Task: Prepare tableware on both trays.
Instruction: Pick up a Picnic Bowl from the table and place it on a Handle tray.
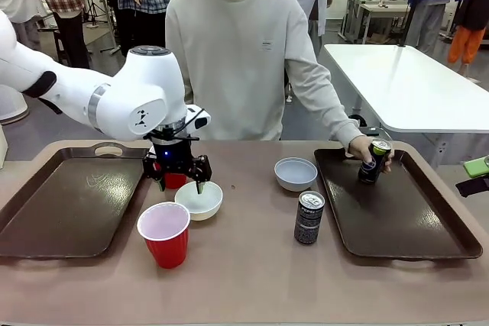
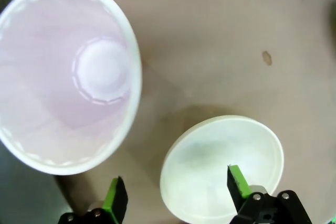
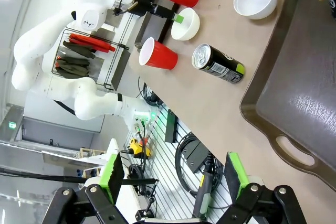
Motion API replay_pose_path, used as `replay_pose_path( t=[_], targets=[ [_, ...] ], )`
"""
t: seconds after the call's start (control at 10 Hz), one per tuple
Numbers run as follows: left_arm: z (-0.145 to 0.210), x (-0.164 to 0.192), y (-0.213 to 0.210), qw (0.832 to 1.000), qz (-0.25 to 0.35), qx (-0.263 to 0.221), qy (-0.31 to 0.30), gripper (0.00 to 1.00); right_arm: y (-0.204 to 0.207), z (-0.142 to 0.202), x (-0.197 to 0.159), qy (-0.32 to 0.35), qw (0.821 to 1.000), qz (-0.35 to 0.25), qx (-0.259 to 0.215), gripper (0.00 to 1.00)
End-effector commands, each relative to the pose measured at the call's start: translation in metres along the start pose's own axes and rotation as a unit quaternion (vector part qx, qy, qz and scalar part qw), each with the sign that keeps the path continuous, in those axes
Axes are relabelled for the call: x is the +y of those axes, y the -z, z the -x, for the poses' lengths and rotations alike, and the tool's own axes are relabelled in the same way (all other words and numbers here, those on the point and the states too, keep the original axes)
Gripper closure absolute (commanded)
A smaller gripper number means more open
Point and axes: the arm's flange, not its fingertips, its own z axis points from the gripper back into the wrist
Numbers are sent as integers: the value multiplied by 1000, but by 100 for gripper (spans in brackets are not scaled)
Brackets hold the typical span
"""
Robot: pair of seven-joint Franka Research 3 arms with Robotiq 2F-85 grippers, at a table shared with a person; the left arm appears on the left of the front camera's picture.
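Observation:
My left gripper (image 1: 180, 184) hangs open, low over the table's middle left. In the left wrist view it (image 2: 177, 192) straddles the near rim of a white bowl (image 2: 223, 169) (image 1: 199, 200), one green pad over the bowl and the other outside it. A red cup (image 2: 68, 74) stands open beside the bowl. One red cup (image 1: 164, 233) is in front, another (image 1: 175, 181) sits behind the fingers. A second bowl (image 1: 296, 173) and a black can (image 1: 309, 217) stand mid-table. A person's hand (image 1: 359, 146) holds a second can (image 1: 374, 162) over the right tray (image 1: 428, 223). The left tray (image 1: 61, 211) is bare. My right gripper (image 3: 174, 182) is open, off the table's right end.
The person stands at the far side, between the trays. A small dark speck (image 1: 233, 187) lies on the brown tabletop. A white table (image 1: 412, 85) stands behind at the right. Free tabletop lies between the near cup and the standing can.

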Motion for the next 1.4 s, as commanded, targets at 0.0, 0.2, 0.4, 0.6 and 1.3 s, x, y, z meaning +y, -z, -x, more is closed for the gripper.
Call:
replay_pose_path(
  t=[0.0,0.2,0.4,0.6,1.3],
  targets=[
    [-3,-11,7,1000,-5,2,-5,3,0,-2,-1,-8,1000,-11,-8,0],
    [-2,-9,2,1000,-2,1,-1,15,0,-2,-1,-8,1000,-11,-8,0],
    [1,-8,-1,1000,-5,2,1,28,0,-2,-1,-8,1000,-11,-8,0],
    [2,-7,-3,1000,-8,9,6,41,0,-2,-1,-8,1000,-11,-8,0],
    [7,-2,-17,999,-26,17,41,89,0,-2,-1,-8,1000,-11,-8,0]
  ],
)
